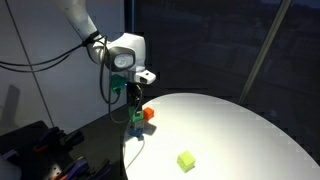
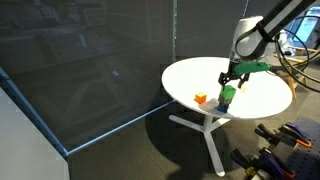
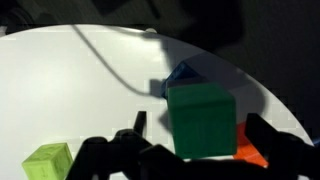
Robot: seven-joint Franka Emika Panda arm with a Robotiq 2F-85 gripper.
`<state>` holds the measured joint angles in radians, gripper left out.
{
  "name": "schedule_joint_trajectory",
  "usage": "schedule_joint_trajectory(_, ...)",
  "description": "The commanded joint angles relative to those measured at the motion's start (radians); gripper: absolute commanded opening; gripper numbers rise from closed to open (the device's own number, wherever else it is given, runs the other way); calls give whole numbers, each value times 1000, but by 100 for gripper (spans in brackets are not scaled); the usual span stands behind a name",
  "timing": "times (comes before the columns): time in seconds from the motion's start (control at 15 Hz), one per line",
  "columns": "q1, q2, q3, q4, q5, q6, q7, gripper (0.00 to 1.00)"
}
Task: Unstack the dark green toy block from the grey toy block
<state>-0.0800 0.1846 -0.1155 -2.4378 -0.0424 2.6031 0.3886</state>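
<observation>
Jaws: parted, straddling the stack, neither finger of my gripper touching yet. Target, dark green toy block: squarely between them, atop grey toy block, at table edge; cube, no long axis.

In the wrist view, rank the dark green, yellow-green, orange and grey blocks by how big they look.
1. dark green block, nearest the camera, so it looms.
2. yellow-green block.
3. orange block, only partly in sight. The grey block is hidden by the green one, so I cannot rank it.
</observation>
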Motion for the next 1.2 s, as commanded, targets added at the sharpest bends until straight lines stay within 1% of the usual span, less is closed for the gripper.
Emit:
schedule_joint_trajectory(0.0,1,11,-8,10,26,10,-35,100)
schedule_joint_trajectory(0.27,1,16,-8,11,30,9,-37,100)
schedule_joint_trajectory(0.33,1,18,-9,11,31,9,-38,98)
schedule_joint_trajectory(0.4,1,20,-9,12,33,8,-39,75)
schedule_joint_trajectory(0.53,1,22,-9,12,35,8,-41,70)
schedule_joint_trajectory(0.8,3,20,-9,12,34,2,-41,36)
schedule_joint_trajectory(1.13,6,-4,-9,8,30,-13,-42,31)
